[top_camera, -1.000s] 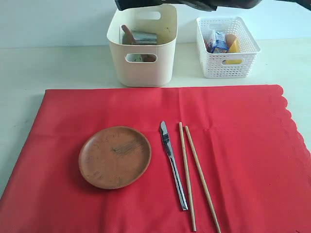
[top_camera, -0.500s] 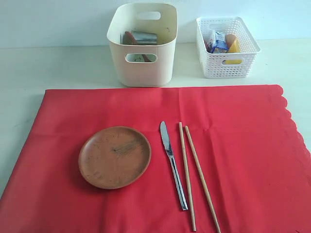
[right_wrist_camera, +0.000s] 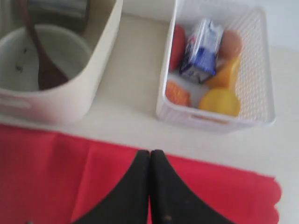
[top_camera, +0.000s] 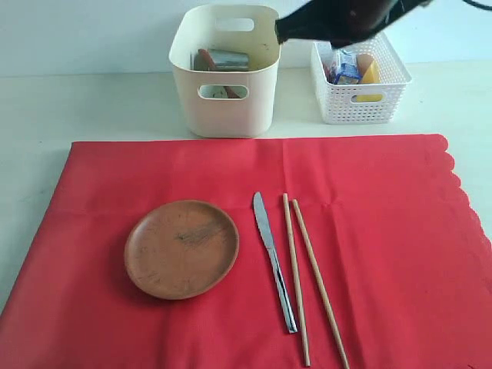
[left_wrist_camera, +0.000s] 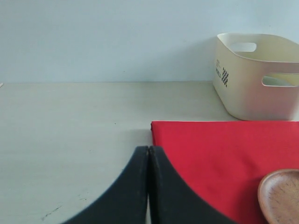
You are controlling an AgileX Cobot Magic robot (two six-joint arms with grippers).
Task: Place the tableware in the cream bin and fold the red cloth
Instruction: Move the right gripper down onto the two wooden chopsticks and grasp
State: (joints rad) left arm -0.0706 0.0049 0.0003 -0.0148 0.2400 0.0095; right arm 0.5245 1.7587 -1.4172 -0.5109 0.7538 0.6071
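Observation:
The red cloth (top_camera: 254, 254) lies flat across the table. On it rest a brown plate (top_camera: 181, 248), a silver knife (top_camera: 273, 257) and two wooden chopsticks (top_camera: 307, 273). Behind it the cream bin (top_camera: 225, 73) holds a pale bowl (right_wrist_camera: 39, 56), a dark wooden spoon (right_wrist_camera: 42, 65) and a steel cup (top_camera: 227, 59). My right arm (top_camera: 338, 19) hangs dark and blurred over the back, between the two bins; its gripper (right_wrist_camera: 150, 152) is shut and empty above the cloth's far edge. My left gripper (left_wrist_camera: 148, 148) is shut and empty at the near left, out of the exterior view.
A white lattice basket (top_camera: 360, 73) at the back right holds a milk carton (right_wrist_camera: 202, 49), an egg, a lemon and other food. Bare pale tabletop (left_wrist_camera: 70, 116) stretches left of the cloth. The cloth's scalloped edge (top_camera: 465, 200) runs along the right.
The right arm was out of the exterior view half a second ago; it now shows again at the top right, over the white basket. Objects on the cloth have not moved.

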